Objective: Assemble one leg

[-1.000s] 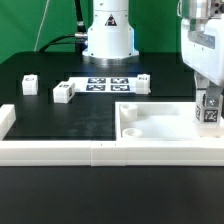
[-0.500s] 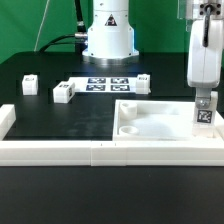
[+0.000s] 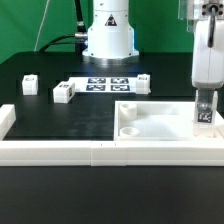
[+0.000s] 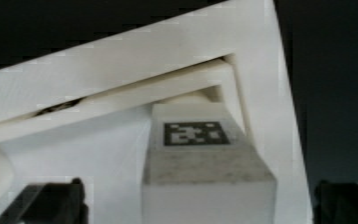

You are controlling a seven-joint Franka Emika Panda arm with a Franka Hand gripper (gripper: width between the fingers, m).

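A leg (image 3: 205,114), a small white block with a black-and-white marker, stands upright in the near right corner of the large white tray (image 3: 150,128). In the wrist view the leg (image 4: 208,150) sits against the tray's rim (image 4: 140,75). My gripper (image 3: 205,108) is straight above it, with the dark fingertips (image 4: 51,205) on either side of the leg. A gap shows on each side, so the jaws are open around it. Three more legs lie on the black table: one (image 3: 30,84) at the far left, one (image 3: 64,93) beside it, and one (image 3: 143,82) right of the marker board.
The marker board (image 3: 107,84) lies flat in front of the robot base (image 3: 108,35). A white rail (image 3: 60,150) runs along the table's front edge, with a raised end at the exterior view's left (image 3: 6,120).
The wrist has turned a little. The leg, tilted in the gripper one second ago, now stands upright in the tray's right corner.
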